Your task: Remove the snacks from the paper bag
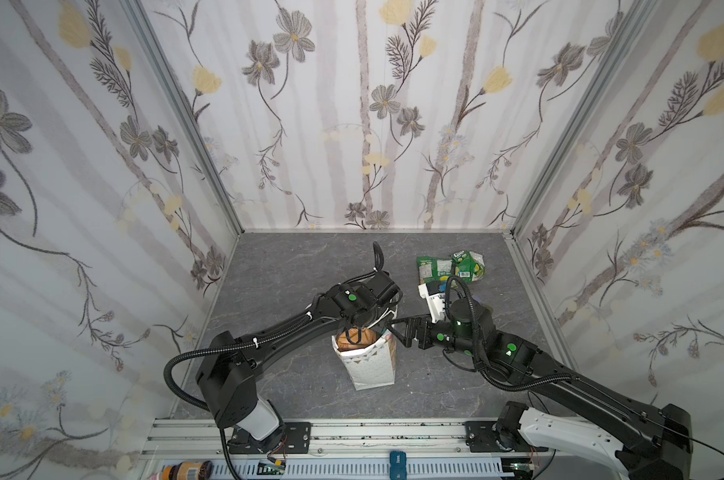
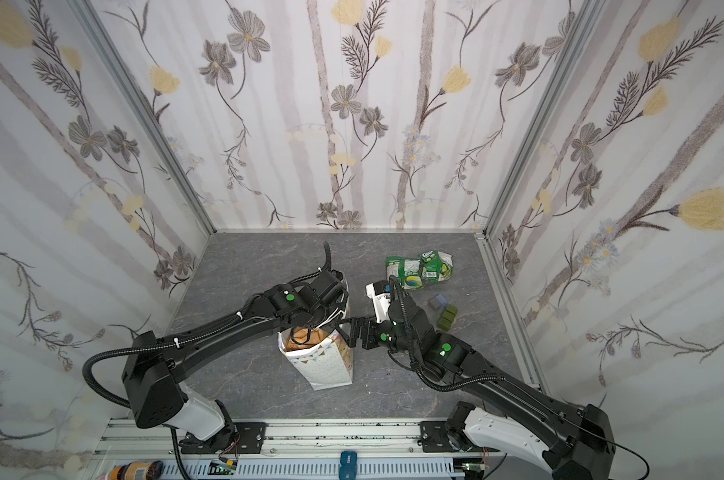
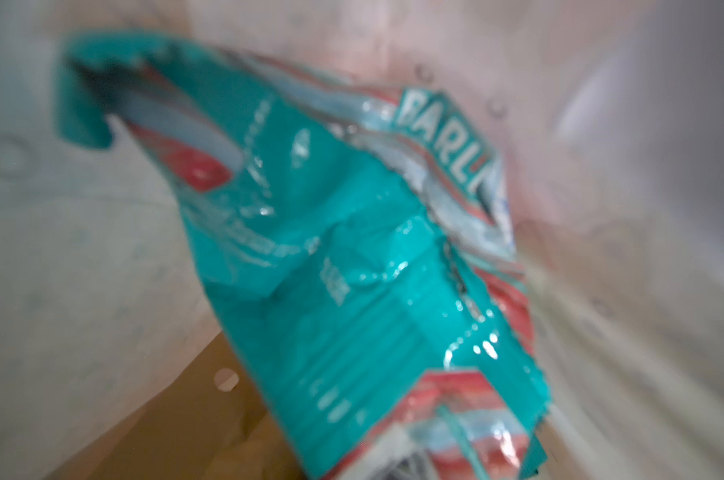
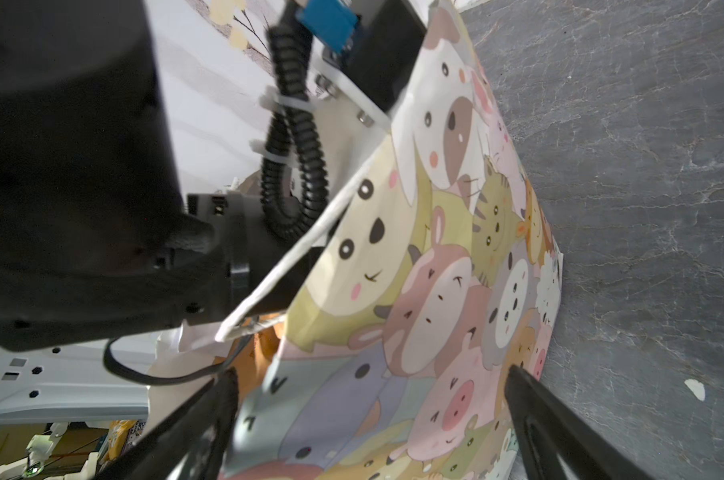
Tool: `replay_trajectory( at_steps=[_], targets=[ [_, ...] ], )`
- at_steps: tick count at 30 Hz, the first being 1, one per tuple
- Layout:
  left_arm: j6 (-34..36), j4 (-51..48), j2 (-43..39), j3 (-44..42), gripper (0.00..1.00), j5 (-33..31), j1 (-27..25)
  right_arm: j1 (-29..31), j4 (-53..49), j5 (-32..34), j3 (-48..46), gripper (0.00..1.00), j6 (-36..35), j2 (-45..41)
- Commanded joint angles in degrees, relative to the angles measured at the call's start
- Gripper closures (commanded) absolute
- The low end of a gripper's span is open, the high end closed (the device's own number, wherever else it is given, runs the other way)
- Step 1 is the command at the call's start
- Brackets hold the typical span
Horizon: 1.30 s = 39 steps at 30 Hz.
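The paper bag [image 1: 372,365] [image 2: 322,365] stands upright mid-table, with bunting print on its front and cartoon animals on its side [image 4: 435,249]. My left arm's wrist [image 1: 364,307] hangs over the bag's mouth, and the gripper reaches down inside with its fingers hidden. In the left wrist view a teal snack packet [image 3: 352,270] fills the frame inside the bag and runs right up to the jaws, which are shut on it. A tan-orange pouch [image 1: 349,338] [image 3: 165,415] lies beneath it. My right gripper [image 1: 393,330] [image 4: 372,415] is open, its fingers straddling the bag's upper side. Two green packets [image 1: 433,266] [image 1: 470,264] lie on the table.
In a top view a dark cube [image 2: 437,302] and olive-green cubes [image 2: 447,316] sit on the table right of my right arm. Flowered walls close in three sides. A metal rail [image 1: 352,432] runs along the front edge.
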Motion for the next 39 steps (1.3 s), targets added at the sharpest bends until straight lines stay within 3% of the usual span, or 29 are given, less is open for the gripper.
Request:
replay_trajectory(
  at_steps=[1,17,26,34,39],
  targets=[
    [0.84,0.62,-0.83,1.36,1.00,-1.89,-0.06,-0.25,0.64,0.33,-0.48,0.00,0.28,-0.36],
    [3.52,-3.31,-2.63,6.57,1.00,-2.78,0.00,-1.78,-0.47,1.29,-5.00,0.00,2.01,-3.73],
    [9.23,2.44,-6.04,4.79,1.00,2.59,-1.73,-1.96,0.91,-0.73,-4.25,0.00,3.49,-4.01],
    [12.18,1.06,-5.05,5.16,1.00,-4.43,-3.95,-2.49,2.15,-0.28,-3.36,0.00,5.62,-5.45],
    [13.01,3.11,-5.93,3.44,1.00,-4.35,-4.11,-3.04,1.97,0.72,-3.91,0.00,6.02,-6.68]
  ],
)
